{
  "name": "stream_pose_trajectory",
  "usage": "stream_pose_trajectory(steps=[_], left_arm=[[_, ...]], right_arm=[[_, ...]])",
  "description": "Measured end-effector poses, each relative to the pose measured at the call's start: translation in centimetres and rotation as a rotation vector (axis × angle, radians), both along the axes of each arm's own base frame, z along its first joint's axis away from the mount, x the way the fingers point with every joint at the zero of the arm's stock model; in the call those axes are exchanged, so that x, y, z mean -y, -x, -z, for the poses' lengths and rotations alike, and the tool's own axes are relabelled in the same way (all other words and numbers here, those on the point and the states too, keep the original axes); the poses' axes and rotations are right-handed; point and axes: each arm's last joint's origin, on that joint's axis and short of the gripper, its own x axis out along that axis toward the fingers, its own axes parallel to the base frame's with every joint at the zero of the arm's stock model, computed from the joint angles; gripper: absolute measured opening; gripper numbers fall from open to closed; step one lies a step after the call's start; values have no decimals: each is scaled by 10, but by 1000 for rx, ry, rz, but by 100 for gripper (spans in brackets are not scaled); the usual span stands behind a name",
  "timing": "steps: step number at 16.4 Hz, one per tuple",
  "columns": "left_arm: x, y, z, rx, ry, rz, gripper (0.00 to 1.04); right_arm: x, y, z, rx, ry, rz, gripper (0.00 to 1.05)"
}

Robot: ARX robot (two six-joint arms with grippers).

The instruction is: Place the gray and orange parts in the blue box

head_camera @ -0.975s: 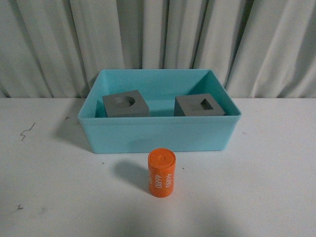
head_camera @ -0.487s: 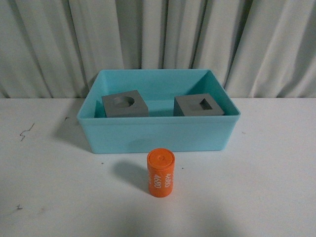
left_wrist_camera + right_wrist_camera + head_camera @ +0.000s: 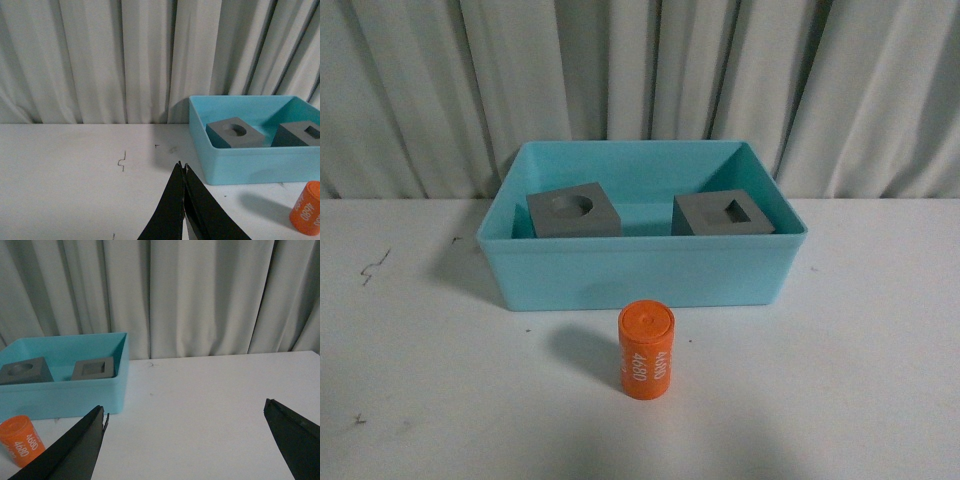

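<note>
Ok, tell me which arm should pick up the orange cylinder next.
Probably the right arm. The right tool is wide open, and the orange cylinder shows just beside one of its fingers in the right wrist view. The left tool is shut and would have to open first.

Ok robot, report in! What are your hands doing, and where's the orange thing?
Left hand shut, empty. Right hand open, empty. Gray cubes in blue box; orange cylinder upright on table in front of it. Nothing in the way.
</note>
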Motion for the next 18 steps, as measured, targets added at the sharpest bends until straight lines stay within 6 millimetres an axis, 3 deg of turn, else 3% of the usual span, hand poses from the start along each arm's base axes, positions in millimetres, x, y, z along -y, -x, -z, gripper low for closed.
stream_pose_trajectory(steps=[6, 9, 11, 12, 13, 18], left_arm=[[0, 11, 3, -12, 0, -1, 5], [0, 11, 3, -9, 0, -1, 43], [0, 11, 3, -9, 0, 0, 65], [0, 11, 3, -8, 0, -1, 75], [0, 11, 3, -8, 0, -1, 83], [0, 11, 3, -8, 0, -1, 95]], right_arm=[[0, 0, 0, 0, 0, 0, 98], [0, 0, 0, 0, 0, 0, 98], [7, -10, -4, -317, -68, 66, 98], [13, -27, -20, -326, -83, 70, 98], [14, -39, -33, -297, -76, 23, 98], [12, -62, -56, -241, -40, -83, 98]])
